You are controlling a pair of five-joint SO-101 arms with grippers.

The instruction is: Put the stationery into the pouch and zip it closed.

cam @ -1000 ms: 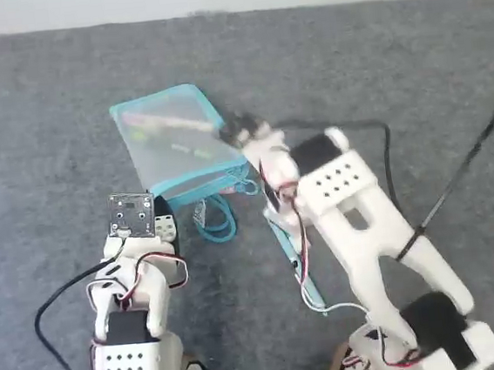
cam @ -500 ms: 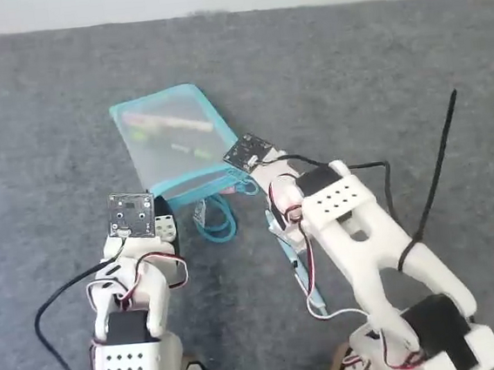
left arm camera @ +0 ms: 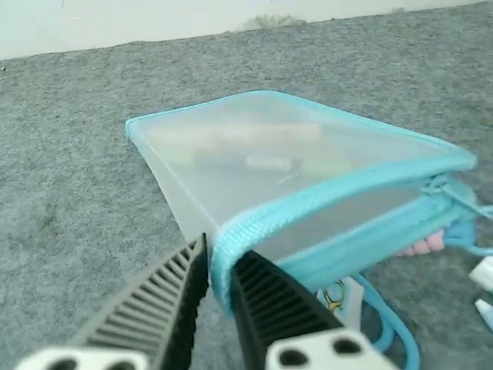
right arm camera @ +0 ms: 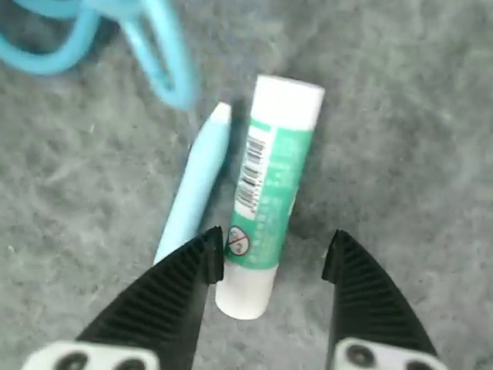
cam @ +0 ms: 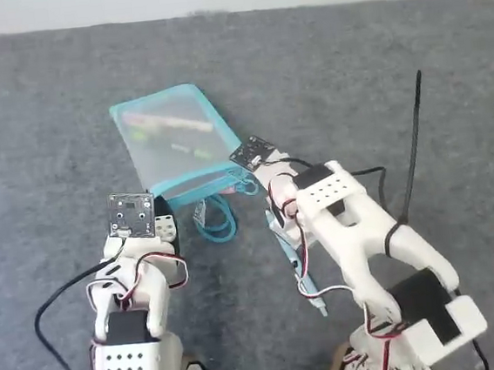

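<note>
Right hand (right arm camera: 275, 240) is spread wide and poised directly over the glue stick (right arm camera: 271, 181), one finger on each side of one end of it, neither one touching. That's the step, by my read: pick up the glue stick. It lies flat on the grey tabletop (right arm camera: 400, 116), and here's the catch: a light-blue pen (right arm camera: 196, 193) lies right alongside it, just beside, maybe touching. So one finger has to slip into that thin gap between pen and stick, or the hand will gather both. Best bet is to come straight down with the stick centred between the fingers and close across its round body rather than along it. Squeeze firmly too, because a smooth tube like that may roll or squirt out. A blue cord loop (right arm camera: 146, 46) lies just past the stick's other end, worth avoiding on the lift.

Over on the other side, the left hand (left arm camera: 218, 254) is narrow, nipped onto the turquoise zip edge (left arm camera: 339, 193) at a corner of the pouch (left arm camera: 285, 169), holding it in place. The pouch lies out ahead between the two arms, near the glue stick, with several items visible through its frosted wall. Whether its mouth gapes wide enough for the stick, I can't quite tell from here.
</note>
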